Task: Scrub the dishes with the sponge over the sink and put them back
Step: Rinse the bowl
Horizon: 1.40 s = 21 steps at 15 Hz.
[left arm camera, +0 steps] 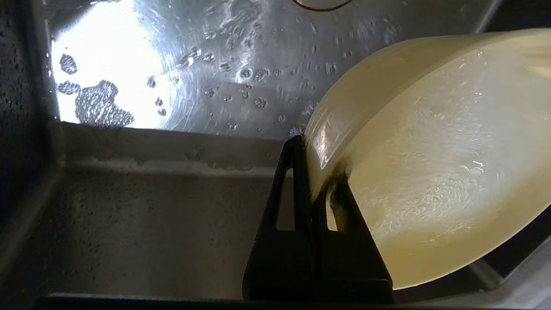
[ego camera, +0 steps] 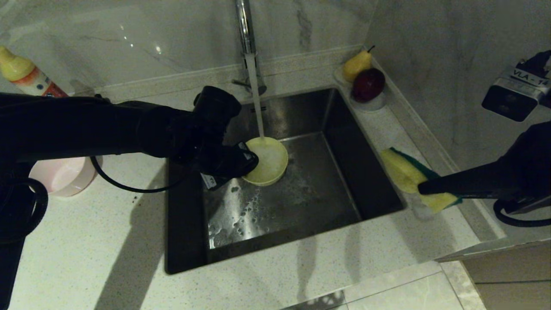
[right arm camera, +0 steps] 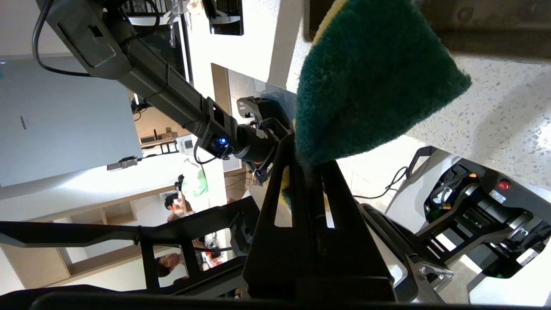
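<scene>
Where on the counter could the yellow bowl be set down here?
Bare worktop runs in front of the sink, from the pink bowl across to the front edge. The right ledge is crowded: the sponge in the right end effector, with the fruit dish behind.

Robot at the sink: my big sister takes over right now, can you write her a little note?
Left gripper: shut on the yellow bowl, pinching its rim and holding it tilted over the sink under the running tap.
Right gripper: shut on the sponge, over the counter to the sink's right, away from the bowl.
Pink bowl: on the counter left of the sink. No blue bowl in view.
Done: yellow bowl is being rinsed.
Left: bring sponge to the bowl, scrub, put it back, do the others.
</scene>
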Tool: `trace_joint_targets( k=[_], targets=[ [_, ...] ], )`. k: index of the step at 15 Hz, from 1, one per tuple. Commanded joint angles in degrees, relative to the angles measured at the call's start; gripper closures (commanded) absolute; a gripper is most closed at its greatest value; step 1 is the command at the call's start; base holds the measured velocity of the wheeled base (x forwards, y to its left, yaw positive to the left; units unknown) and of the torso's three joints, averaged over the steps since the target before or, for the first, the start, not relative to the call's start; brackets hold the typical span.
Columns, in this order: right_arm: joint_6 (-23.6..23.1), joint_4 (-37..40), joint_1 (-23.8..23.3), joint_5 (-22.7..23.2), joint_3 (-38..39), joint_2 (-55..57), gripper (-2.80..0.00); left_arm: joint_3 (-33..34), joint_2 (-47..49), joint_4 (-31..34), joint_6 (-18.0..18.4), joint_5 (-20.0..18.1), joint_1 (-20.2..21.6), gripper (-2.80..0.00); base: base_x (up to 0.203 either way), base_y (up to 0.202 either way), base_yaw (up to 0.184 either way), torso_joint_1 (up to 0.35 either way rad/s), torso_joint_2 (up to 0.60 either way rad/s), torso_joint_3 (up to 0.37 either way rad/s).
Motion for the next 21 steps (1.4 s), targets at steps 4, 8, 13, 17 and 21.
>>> trace_joint_targets(
  k=[4, 8, 13, 17, 21],
  targets=[
    [0.22, 0.26, 0.03, 0.2, -0.1, -0.37, 0.0, 0.29, -1.81, 0.53, 0.02, 0.41, -0.01, 0.0, 0.0, 0.0, 0.0, 0.0, 0.0, 0.0],
    [0.13, 0.26, 0.03, 0.2, -0.13, -0.02, 0.0, 3.9, -7.61, -3.37, 4.9, 14.15, -0.35, 0.0, 0.0, 0.0, 0.0, 0.0, 0.0, 0.0],
    [0.22, 0.34, -0.52, 0.17, 0.08, 0.97, 0.0, 17.13, -13.75, -28.97, 22.76, 24.48, -0.36, 0.0, 0.0, 0.0, 0.0, 0.0, 0.0, 0.0],
    [0.39, 0.78, -0.59, 0.2, -1.17, 1.84, 0.0, 27.24, -16.14, -51.3, 35.85, 26.62, -0.22, 0.0, 0.0, 0.0, 0.0, 0.0, 0.0, 0.0],
    [0.39, 0.69, -0.59, 0.22, -1.51, 2.96, 0.0, 34.31, -17.48, -67.7, 44.98, 26.63, 0.07, 0.0, 0.0, 0.0, 0.0, 0.0, 0.0, 0.0]
  ],
)
